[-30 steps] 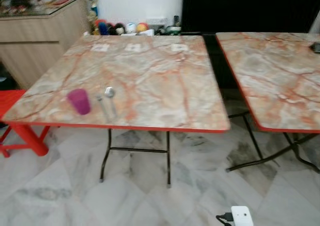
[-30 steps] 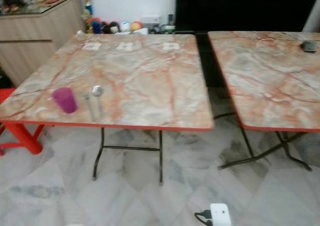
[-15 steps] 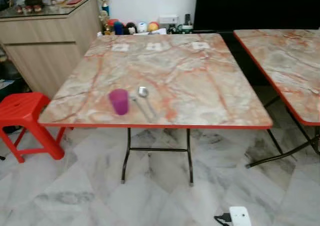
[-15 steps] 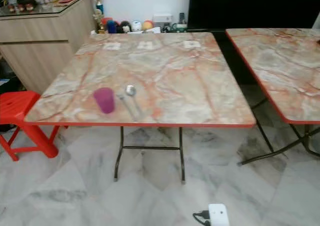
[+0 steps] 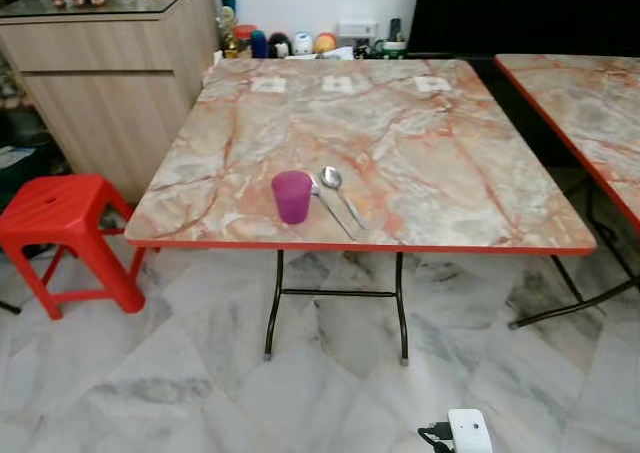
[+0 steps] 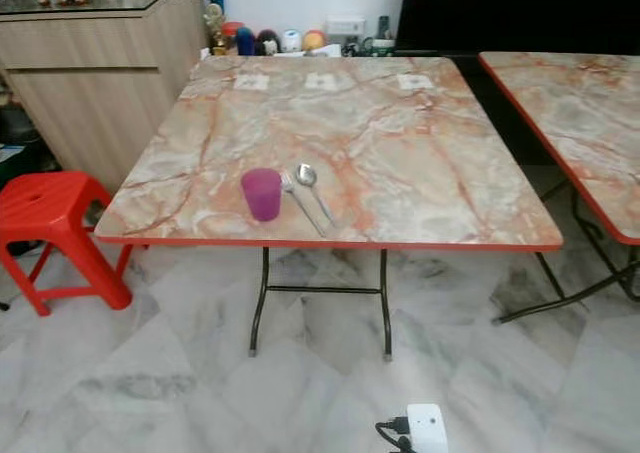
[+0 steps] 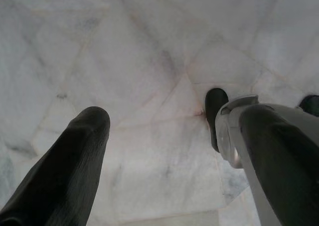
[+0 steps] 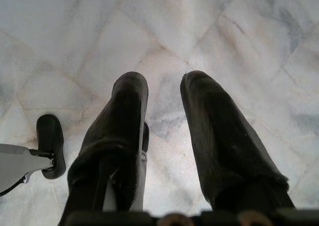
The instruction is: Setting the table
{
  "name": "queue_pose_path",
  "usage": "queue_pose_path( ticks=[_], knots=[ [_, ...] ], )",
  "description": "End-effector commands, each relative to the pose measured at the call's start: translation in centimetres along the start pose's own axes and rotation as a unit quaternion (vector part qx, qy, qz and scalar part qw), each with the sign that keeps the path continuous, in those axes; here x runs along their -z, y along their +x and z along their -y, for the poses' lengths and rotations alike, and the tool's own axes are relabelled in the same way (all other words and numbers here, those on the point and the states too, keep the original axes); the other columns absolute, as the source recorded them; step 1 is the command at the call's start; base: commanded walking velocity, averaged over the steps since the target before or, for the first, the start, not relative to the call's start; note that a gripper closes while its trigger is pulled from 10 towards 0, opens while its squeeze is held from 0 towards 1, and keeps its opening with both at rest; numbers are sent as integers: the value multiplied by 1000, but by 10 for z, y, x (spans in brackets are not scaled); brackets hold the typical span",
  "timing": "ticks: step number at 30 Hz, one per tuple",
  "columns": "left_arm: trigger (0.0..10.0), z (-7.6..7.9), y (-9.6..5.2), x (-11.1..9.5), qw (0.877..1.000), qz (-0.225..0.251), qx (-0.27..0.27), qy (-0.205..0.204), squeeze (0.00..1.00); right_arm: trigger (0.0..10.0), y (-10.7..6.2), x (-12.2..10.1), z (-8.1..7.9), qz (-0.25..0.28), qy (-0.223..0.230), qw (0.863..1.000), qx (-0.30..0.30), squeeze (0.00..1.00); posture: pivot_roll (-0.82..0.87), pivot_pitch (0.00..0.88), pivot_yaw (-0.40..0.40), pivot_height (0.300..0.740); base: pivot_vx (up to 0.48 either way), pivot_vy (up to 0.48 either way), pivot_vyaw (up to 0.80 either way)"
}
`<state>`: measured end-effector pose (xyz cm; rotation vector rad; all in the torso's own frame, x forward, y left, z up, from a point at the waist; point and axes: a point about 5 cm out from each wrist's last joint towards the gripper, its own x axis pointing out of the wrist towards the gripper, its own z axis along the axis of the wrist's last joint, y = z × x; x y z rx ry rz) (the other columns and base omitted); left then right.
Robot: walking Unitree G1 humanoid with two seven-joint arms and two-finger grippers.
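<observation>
Left eye view: purple cup (image 5: 292, 195) beside spoon (image 5: 338, 193), on table (image 5: 450, 173).

near table (image 5: 430, 173): top mostly bare | obstacles: purple cup (image 5: 292, 196) at 7 o'clock of top, spoon (image 5: 338, 190) just beside it at its 3 o'clock | red stool (image 5: 60, 223) at table's 9 o'clock | second table (image 5: 590, 113) at 3 o'clock, narrow gap between | floor (image 5: 200, 393) in front open
</observation>
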<state>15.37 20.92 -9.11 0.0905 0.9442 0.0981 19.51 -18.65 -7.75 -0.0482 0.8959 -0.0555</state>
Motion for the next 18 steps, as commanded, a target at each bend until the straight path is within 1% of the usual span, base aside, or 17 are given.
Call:
queue_pose_path(
  ticks=[1,18],
  knots=[
    [10000,0,-1,6,1000,-11,4,4,0,10000,-1,2,1,-1,8,1000,3,0,5,57,10,740,255,0,0],
    [10000,1,-2,8,1000,-14,9,12,0,10000,-1,3,2,5,-8,1000,3,0,-1,36,12,740,307,0,0]
  ],
)
